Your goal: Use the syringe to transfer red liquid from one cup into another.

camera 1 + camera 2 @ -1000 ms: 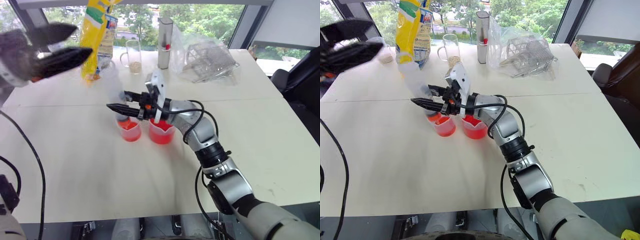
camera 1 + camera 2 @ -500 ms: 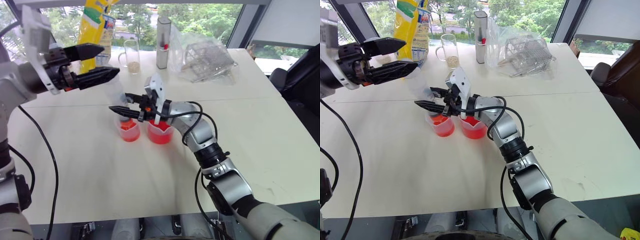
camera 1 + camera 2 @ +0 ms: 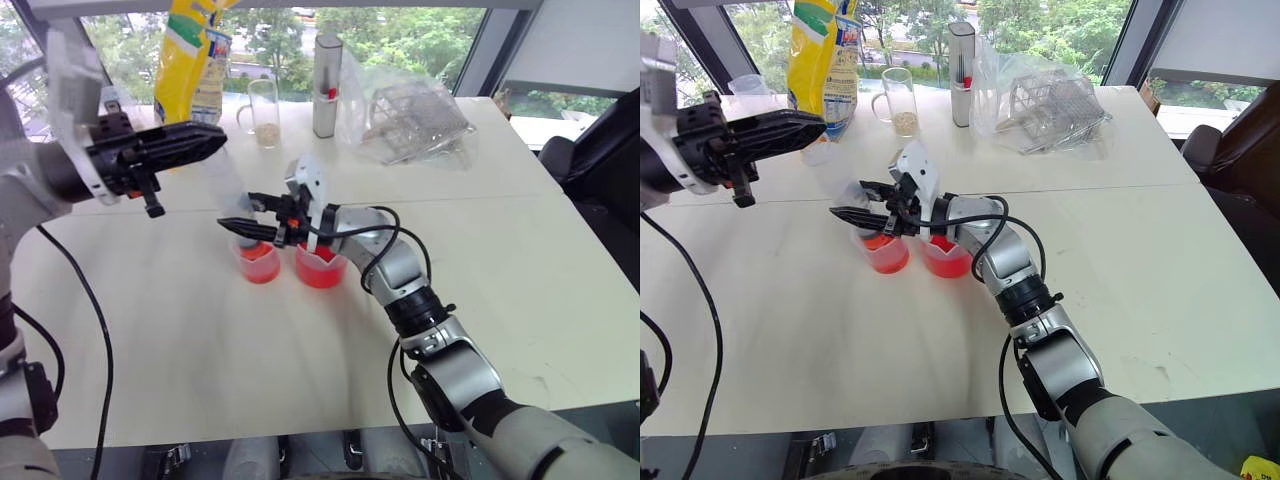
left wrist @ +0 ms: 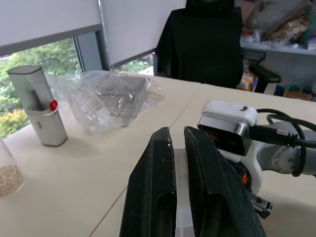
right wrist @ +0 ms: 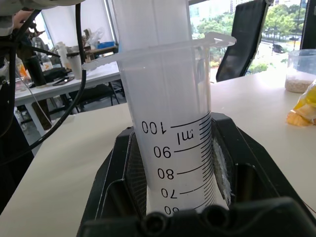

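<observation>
The syringe (image 3: 228, 188) stands tilted over the smaller cup (image 3: 258, 264), and its lower end shows below my right gripper's fingers, down in the cup. My right gripper (image 3: 238, 214) is shut on the syringe's barrel (image 5: 173, 123), near the graduation marks. My left gripper (image 3: 215, 142) comes in from the left at the syringe's upper end. Its fingers (image 4: 158, 187) are shut on the white plunger (image 4: 180, 207). The larger beaker (image 3: 321, 268) stands just right of the smaller cup. Both hold red liquid (image 3: 945, 262).
Along the table's far edge stand a yellow bag (image 3: 190, 70), a handled glass mug (image 3: 265, 112), a tall grey canister (image 3: 327, 85) and a clear plastic bag around a wire rack (image 3: 412, 120). A black chair (image 3: 600, 170) is at the right.
My left gripper has come down and to the right to the syringe's top, and its fingers have gone from wide open to shut. The right gripper still holds the barrel.
</observation>
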